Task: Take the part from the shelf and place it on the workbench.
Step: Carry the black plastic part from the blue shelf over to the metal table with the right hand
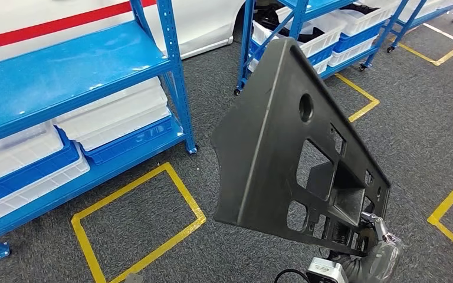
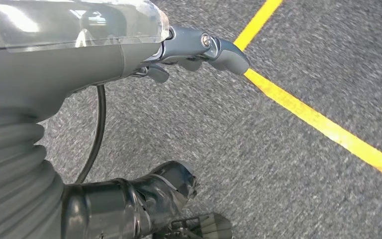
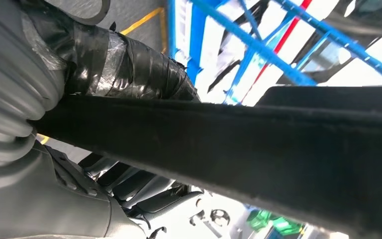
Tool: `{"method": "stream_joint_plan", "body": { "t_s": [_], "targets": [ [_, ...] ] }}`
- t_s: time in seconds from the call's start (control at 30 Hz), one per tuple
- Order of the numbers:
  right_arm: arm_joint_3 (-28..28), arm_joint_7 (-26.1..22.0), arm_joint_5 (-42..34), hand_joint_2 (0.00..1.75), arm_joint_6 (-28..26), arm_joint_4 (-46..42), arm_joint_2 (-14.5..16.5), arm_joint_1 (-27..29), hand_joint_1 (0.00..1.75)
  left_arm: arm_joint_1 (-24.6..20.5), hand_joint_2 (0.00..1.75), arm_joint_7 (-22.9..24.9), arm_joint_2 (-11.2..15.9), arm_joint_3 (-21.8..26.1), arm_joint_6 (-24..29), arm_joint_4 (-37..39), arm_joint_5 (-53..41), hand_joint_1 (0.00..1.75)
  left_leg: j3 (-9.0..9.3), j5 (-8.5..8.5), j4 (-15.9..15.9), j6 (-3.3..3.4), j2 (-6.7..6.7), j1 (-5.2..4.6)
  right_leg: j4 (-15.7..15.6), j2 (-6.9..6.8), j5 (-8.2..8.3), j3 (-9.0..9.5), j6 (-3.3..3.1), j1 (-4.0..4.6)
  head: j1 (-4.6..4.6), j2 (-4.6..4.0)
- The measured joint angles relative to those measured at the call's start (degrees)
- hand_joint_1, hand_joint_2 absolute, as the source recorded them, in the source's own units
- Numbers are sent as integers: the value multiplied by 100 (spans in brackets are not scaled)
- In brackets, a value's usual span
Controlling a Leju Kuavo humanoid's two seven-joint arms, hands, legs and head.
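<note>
Fingers of the right hand [image 1: 379,231] close around the lower edge of the part [image 1: 283,147], near its corner at the bottom right of the head view. In the right wrist view the same hand [image 3: 94,64] presses its thick taped thumb on one side of the dark edge [image 3: 258,149], and its lighter fingers [image 3: 129,181] lie on the other side, so the part is pinched between them.

The part is a large, flat, dark grey plastic panel. It stands up tilted in the air above the floor, with its wide end up and its narrow end low, at the hand. It has one round hole near the middle and several square openings lower down. It touches no shelf and no table; it only rests in the hand.

The left hand [image 2: 179,55] hangs over the grey carpet [image 2: 288,174]. Its fingers are apart and hold nothing. A yellow line [image 2: 323,124] crosses the carpet near the fingertips.

Behind the part, a blue shelf [image 1: 65,76] stands on the left of the head view, with white bins [image 1: 118,112] and blue bins on its lower level. A yellow taped rectangle [image 1: 135,224] marks the carpet in front of it. A second blue rack [image 1: 330,35] with white bins stands farther back.
</note>
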Motion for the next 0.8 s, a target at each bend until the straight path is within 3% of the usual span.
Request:
{"method": "stream_joint_plan", "body": {
  "t_s": [0.03,0.1,0.17,0.27,0.33,0.43,0.47,0.5,0.53,0.57,0.63,0.7,0.77,0.8],
  "targets": [
    [-9,-2,-1,175,0,1,1,5,175,-3,175,-1,-1,1,0,0,3,0,5,-12,10,-8,50,1,-155,-28,133,89,15,-19,0,-1],
    [-17,-6,-9,175,0,-1,3,8,175,-9,175,-1,-1,2,0,0,7,0,19,-52,45,-47,133,1,-907,-195,467,497,18,-35,1,-1],
    [-22,-10,-18,175,0,-10,15,20,175,-10,175,1,-1,6,0,0,8,0,27,-97,90,-114,195,-23,-1426,-326,605,755,-27,-1,-2,-1],
    [-43,-11,-27,175,-2,-26,43,53,175,-15,175,9,-3,13,-1,0,8,0,36,-121,93,-210,288,-35,-1501,-234,617,747,-123,33,-4,0],
    [-56,-18,-32,175,-2,-34,66,74,175,-19,175,27,-4,16,-1,0,7,0,-23,-272,258,-263,183,-14,-1548,-152,653,751,-203,6,-5,0],
    [-73,-50,-58,175,-2,-46,111,113,175,-7,175,73,-4,23,-1,1,7,0,-467,-819,1257,-302,-74,2,-1569,-23,683,738,-273,0,-11,0],
    [-84,-67,-73,175,-2,-47,122,135,175,3,175,86,-4,27,0,1,7,0,-614,-920,1571,-307,-94,2,-1566,34,684,734,-278,7,-11,-1],
    [-97,-84,-86,175,-2,-48,129,160,175,13,175,93,-4,29,1,1,8,0,-684,-911,1712,-306,-102,2,-1561,96,685,733,-280,13,-11,-1],
    [-109,-98,-93,175,-2,-48,136,183,175,18,175,98,-4,31,1,1,8,0,-649,-787,1625,-299,-109,2,-1554,164,685,735,-280,16,-11,0],
    [-118,-109,-96,175,-2,-48,143,202,175,20,175,98,-4,33,3,0,8,0,-519,-582,1336,-285,-138,4,-1546,236,685,739,-279,17,-11,-1],
    [-130,-125,-97,175,-2,-57,164,224,175,21,175,97,-4,40,9,0,9,0,-181,-225,561,-246,-358,18,-1511,373,681,725,-258,20,-9,-1],
    [-145,-134,-99,175,-2,-70,185,239,175,18,175,92,-4,53,16,1,12,0,-24,-141,180,-215,-534,14,-1487,492,696,681,-192,18,-10,0],
    [-167,-137,-108,175,-3,-78,191,266,175,8,175,88,-8,64,19,1,16,0,-1,-135,128,-169,-465,6,-1507,600,733,648,-102,7,-10,0],
    [-182,-138,-113,175,-3,-81,192,286,175,5,175,87,-14,69,20,1,20,0,14,-110,93,-131,-401,11,-1490,562,722,632,-72,7,-8,-1]
  ]
}}
